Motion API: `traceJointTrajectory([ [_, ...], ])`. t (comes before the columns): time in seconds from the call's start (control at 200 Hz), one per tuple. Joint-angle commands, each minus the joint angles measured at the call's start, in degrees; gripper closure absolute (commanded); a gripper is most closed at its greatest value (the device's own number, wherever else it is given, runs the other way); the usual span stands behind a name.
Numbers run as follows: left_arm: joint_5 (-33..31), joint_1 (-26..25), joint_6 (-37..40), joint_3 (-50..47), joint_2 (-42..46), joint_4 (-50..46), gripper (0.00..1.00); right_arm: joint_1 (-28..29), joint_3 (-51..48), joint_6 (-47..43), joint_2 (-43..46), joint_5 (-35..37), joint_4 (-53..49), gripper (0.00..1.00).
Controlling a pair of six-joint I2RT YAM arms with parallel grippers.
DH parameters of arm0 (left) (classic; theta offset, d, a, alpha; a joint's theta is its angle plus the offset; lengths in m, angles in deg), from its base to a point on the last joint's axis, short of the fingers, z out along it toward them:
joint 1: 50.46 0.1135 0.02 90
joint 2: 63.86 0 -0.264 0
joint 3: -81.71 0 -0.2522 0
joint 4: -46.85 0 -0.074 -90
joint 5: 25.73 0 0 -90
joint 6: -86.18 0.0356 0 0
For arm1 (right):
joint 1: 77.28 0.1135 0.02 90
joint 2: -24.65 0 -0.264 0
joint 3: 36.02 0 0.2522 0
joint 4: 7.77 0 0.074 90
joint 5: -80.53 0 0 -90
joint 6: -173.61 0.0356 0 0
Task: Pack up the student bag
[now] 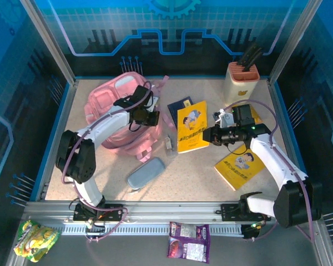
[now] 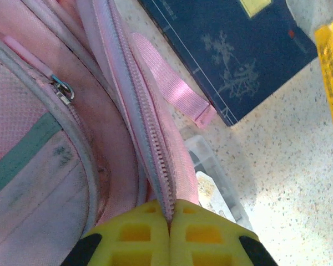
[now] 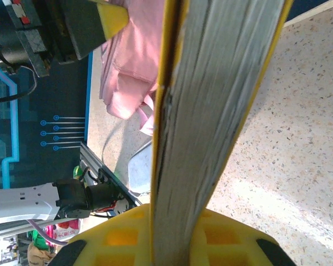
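- Left arm (image 1: 100, 128): base at near-left table edge, elbow raised by left edge, forearm reaching toward rear centre.
- Left gripper (image 1: 148, 118): yellow pads (image 2: 133, 233) pressed together, pinching bag (image 2: 100, 138) at zip edge.
- Right arm (image 1: 269, 155): base at near-right edge, forearm angled inward toward centre.
- Right gripper (image 1: 207, 134): jaws clamped on book (image 3: 211, 83), one pad each side.

a speckled beige tabletop (image 1: 200, 177) sits inside a blue-edged enclosure. the back wall (image 1: 211, 27) is a dark blue panel printed with lighter blue circuit lines and part of a gear. slanted metal posts (image 1: 47, 41) frame the corners, and a slotted aluminium rail (image 1: 155, 210) runs along the near edge. the light is bright and even.
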State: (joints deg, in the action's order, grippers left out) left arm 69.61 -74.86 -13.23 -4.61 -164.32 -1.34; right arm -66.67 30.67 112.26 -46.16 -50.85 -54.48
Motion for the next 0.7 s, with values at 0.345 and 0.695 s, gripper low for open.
traceJointTrajectory([
  [0.345,1.3,-1.3,-2.5,-1.4,-3.3,3.4,0.91,0.7,0.6,-1.0,1.0,-1.7,2.3,1.0],
  [0.695,1.7,-1.1,-2.5,-3.4,-2.8,4.8,0.82,0.6,0.6,-1.2,0.8,-1.6,2.2,1.0],
])
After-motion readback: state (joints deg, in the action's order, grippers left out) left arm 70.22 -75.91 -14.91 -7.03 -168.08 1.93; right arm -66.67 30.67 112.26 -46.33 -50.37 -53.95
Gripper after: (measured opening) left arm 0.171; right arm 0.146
